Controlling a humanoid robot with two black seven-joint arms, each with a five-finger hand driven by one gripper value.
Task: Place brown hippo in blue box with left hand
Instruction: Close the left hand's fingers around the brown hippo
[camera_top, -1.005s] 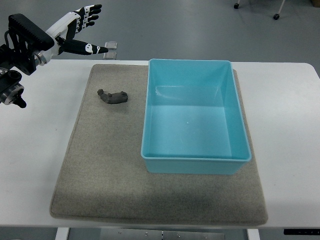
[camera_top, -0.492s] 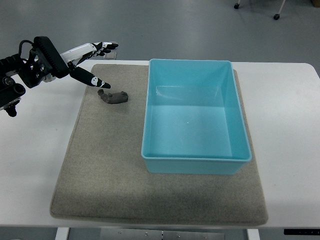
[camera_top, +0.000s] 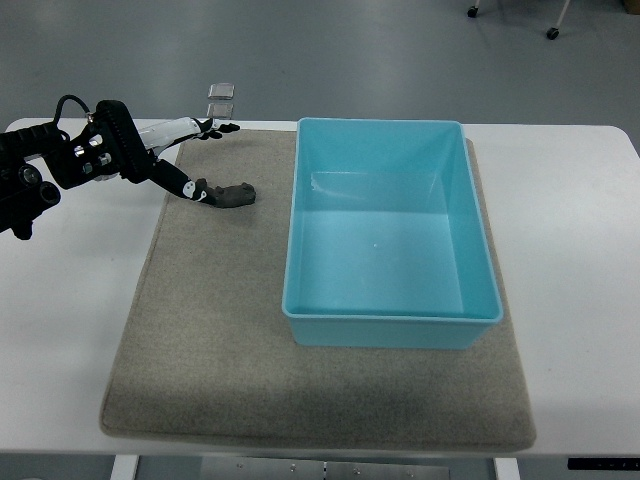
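A small brown hippo (camera_top: 229, 194) lies on its side on the grey mat (camera_top: 210, 330), just left of the blue box (camera_top: 391, 232). My left hand (camera_top: 190, 158) comes in from the left edge and hovers beside the hippo's left end. Its fingers (camera_top: 215, 127) are stretched out and spread, and the thumb tip (camera_top: 187, 191) sits right at the hippo's head. The hand holds nothing. The box is open-topped with nothing in it. My right arm does not show.
The mat lies on a white table (camera_top: 575, 240). Two small clear squares (camera_top: 221, 94) lie on the floor beyond the table's far edge.
My left hand has come down and toward me, from above the table's far edge to the hippo's left end. The hippo and box have not moved.
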